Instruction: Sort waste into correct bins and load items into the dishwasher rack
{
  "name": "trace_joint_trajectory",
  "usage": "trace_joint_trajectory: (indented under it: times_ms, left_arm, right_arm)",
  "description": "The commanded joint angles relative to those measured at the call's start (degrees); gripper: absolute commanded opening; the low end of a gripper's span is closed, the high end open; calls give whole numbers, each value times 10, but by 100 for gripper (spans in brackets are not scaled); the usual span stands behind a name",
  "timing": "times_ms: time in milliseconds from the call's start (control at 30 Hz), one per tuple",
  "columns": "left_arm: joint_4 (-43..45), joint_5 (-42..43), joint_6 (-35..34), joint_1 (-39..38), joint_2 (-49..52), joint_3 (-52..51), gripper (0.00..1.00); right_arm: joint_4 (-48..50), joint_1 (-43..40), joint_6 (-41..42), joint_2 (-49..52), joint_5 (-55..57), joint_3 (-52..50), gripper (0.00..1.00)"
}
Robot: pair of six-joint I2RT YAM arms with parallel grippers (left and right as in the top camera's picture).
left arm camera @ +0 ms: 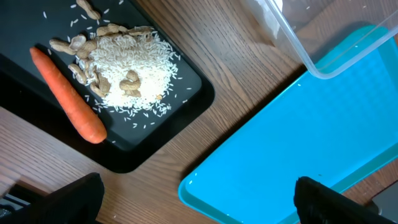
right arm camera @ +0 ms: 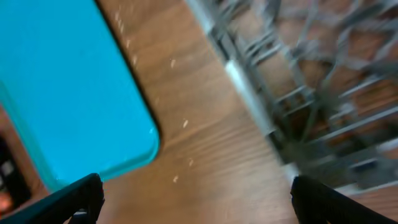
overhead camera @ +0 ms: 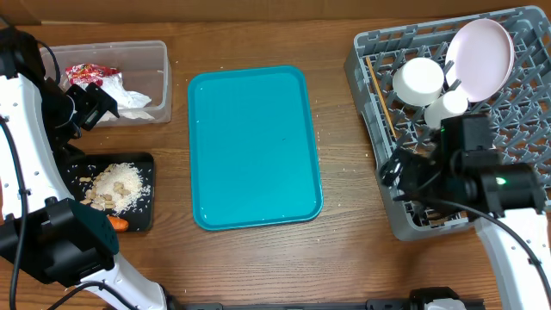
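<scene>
A strip of table (overhead camera: pixel 343 185) separates the teal tray (overhead camera: pixel 254 146) from the dishwasher rack (overhead camera: pixel 525 112).

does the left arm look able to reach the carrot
Probably yes: the carrot lies uncovered at the edge of the black tray, beside the rice, and the open left gripper holds nothing.

A teal rectangular plastic tray (overhead camera: pixel 255 146), a grey gridded plastic crate (overhead camera: pixel 525 96) and an orange carrot (left arm camera: pixel 67 95) are showing against the brown wood-grain bench (overhead camera: pixel 344 267).

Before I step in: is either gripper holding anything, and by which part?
Nothing is held. The left gripper and the right gripper are both open, with nothing between their fingers.
</scene>
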Motion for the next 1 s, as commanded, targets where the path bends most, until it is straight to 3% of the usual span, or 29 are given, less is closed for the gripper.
trace_joint_trajectory:
  times_ms: [0,300,533,667,733,867,967]
  left_arm:
    - [-1,2,-8,-4,-15,-2,100]
    - [-1,2,-8,-4,-15,-2,100]
    - [-1,2,-8,-4,-15,-2,100]
    - [-1,2,-8,-4,-15,-2,100]
    - [-1,2,-8,-4,-15,-2,100]
    - [-1,2,-8,-4,-15,-2,100]
    - [-1,2,-8,-4,-15,-2,100]
  right_arm:
    - [9,3,4,17,-70,-6,100]
    - [-21,3,-2,45,-59,-6,100]
    - [79,10,-2,38,-55,-19,100]
    - [194,12,-2,-41,-45,-111,100]
    - [315,12,-2,-137,-49,-208,100]
    - [461,12,-3,-263,-50,-323,100]
    - [531,12,-59,-339,-48,-381,100]
